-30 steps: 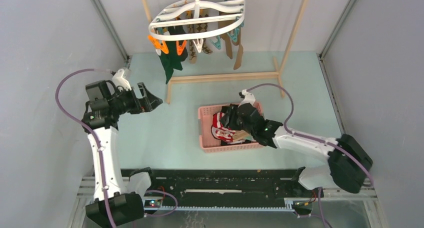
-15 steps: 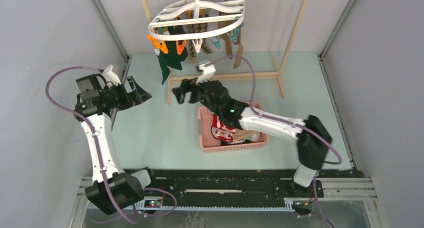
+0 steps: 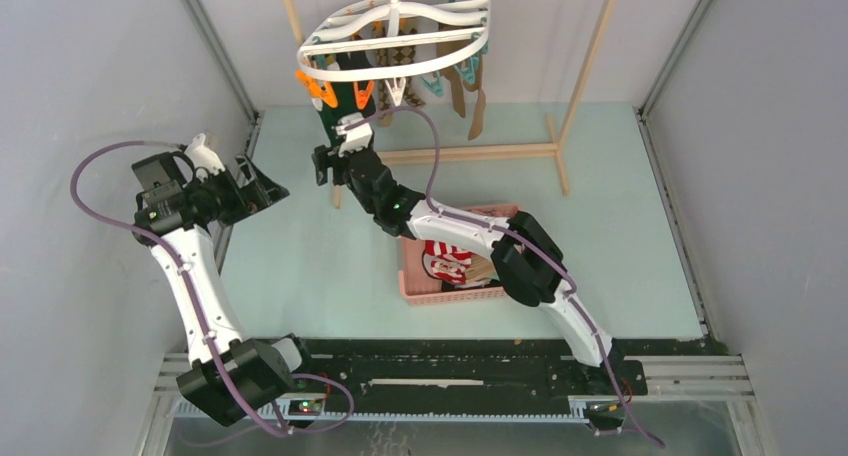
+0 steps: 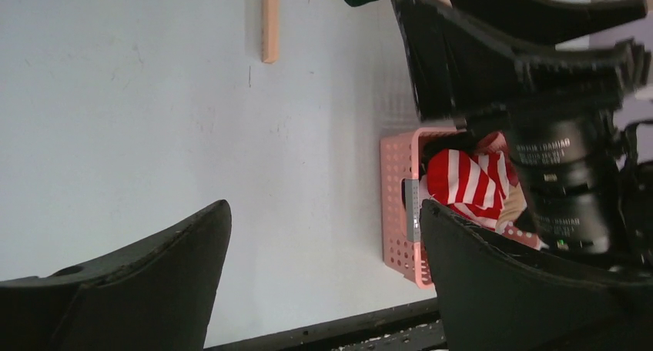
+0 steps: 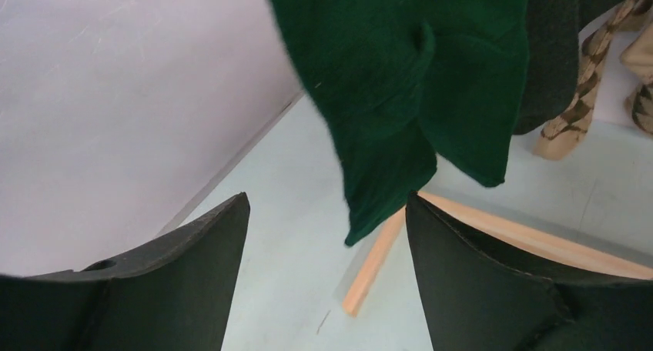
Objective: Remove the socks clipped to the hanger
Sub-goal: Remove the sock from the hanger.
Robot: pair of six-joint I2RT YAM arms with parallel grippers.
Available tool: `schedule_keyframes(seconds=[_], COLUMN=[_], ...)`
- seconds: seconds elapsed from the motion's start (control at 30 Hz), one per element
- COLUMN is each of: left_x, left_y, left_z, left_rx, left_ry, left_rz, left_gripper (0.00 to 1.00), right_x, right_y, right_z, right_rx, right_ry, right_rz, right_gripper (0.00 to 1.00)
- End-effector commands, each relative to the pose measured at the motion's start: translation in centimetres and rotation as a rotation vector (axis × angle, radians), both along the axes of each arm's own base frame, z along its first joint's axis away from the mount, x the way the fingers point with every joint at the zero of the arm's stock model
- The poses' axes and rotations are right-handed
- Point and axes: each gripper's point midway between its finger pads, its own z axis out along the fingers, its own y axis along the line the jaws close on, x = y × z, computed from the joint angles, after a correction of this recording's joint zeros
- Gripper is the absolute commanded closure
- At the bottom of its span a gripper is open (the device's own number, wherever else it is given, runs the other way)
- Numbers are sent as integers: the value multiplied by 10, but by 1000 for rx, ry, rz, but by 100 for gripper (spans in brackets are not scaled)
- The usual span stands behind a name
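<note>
The right gripper (image 5: 327, 243) stood with jaws apart just below the green sock (image 5: 400, 97). The sock's tip hung in line with the gap, though whether it reached inside could not be told. Behind it, other socks (image 3: 470, 101) and pegs (image 3: 318, 88) crowded under the hanger (image 3: 395, 36), leaving only narrow gaps. The rack's floor bar (image 3: 470, 154) crossed the table beneath. Bare table (image 3: 300, 266) lay open between the left gripper (image 3: 262, 181), jaws wide, and the basket (image 3: 412, 276). The left arm stood close to the side wall (image 3: 80, 96).
</note>
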Motion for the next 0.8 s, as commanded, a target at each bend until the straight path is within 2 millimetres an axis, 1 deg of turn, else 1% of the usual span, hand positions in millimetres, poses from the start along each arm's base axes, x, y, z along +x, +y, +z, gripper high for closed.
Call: schedule_keyframes(seconds=[0.0,0.07,0.1,0.2,0.27,0.3,0.4,0.5,0.57,0.6,0.63,0.73,0.77], left_x=[-5,-7,-8,-10,-11,-11,-13,-17,-19,-20,-22,-29,-32], left_y=[-6,-6,-7,-8,-10,-12,-17,-20,-24,-26,-28,-40,-45], left_z=[16,16,16,15,15,16,20,23,26,27,28,33,36], left_rx=[24,35,39,41,30,23,9,11,7,5,1,-6,-10], left_ry=[-43,-43,-43,-39,-38,-42,-53,-61,-72,-79,-86,-121,-137], left_rz=[-56,-66,-71,-81,-90,-98,-114,-127,-141,-148,-155,-219,-246], left_gripper=[4,5,5,6,7,7,8,9,10,11,11,11,11], right_x=[32,38,39,36,31,28,15,-2,-21,-34,-47,-88,-99], right_y=[-11,-8,-5,1,3,3,6,6,3,1,-1,-10,-14], right_z=[40,42,45,56,63,68,77,82,89,97,92,102,102], right_rx=[96,105,108,105,107,111,129,158,201,228,239,303,329], right_ry=[-91,-93,-99,-128,-138,-141,-146,-133,-120,-114,-91,-60,-33], right_rz=[-84,-57,-41,7,36,52,118,187,260,312,364,532,579], right_gripper=[23,37,46,70,83,89,100,100,100,100,100,100,100])
